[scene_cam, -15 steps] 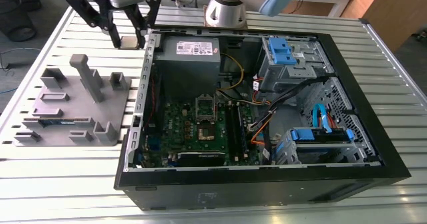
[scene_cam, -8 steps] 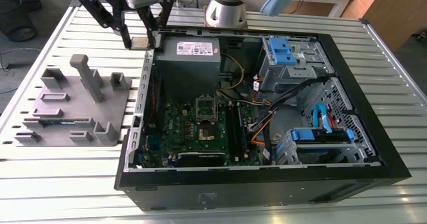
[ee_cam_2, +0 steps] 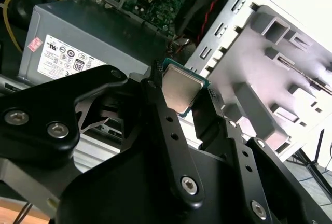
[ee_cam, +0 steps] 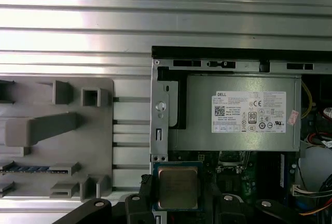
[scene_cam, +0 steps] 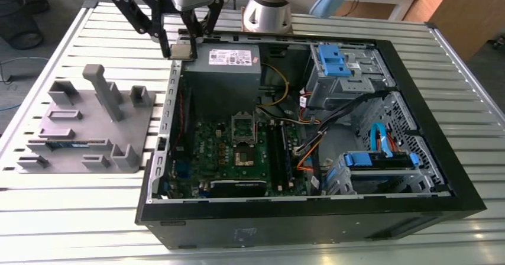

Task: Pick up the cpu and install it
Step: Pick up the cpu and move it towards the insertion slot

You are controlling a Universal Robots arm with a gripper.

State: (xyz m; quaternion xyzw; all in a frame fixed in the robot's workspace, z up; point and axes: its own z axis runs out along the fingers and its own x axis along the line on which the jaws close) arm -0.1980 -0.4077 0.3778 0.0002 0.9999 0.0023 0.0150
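Two fingers [ee_cam_2: 158, 105] of the gripper [ee_cam_2: 182, 84] are closed on the cpu [ee_cam_2: 180, 89] (silvery top showing). It hangs over a corner of the open computer case [scene_cam: 316, 217], beside the power supply [scene_cam: 225, 64].

One cpu [ee_cam: 177, 187], one case [scene_cam: 300, 216], one tray [scene_cam: 75, 129]
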